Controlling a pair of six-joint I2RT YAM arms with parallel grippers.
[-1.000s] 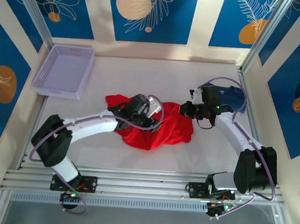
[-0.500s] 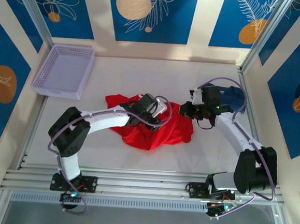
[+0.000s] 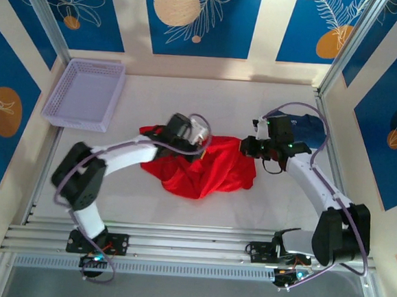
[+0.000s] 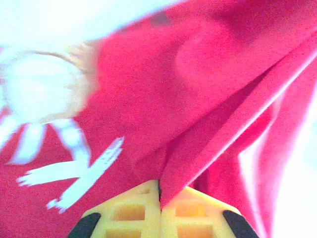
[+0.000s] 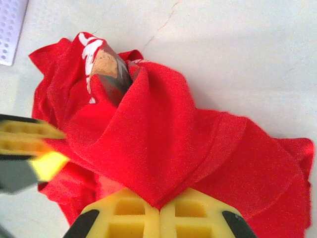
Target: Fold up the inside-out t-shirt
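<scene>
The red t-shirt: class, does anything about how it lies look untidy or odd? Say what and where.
The red t-shirt lies bunched in a rumpled heap on the table, not spread flat. A white print shows among its folds. The left gripper and the right gripper each pinch a ridge of it.
</scene>
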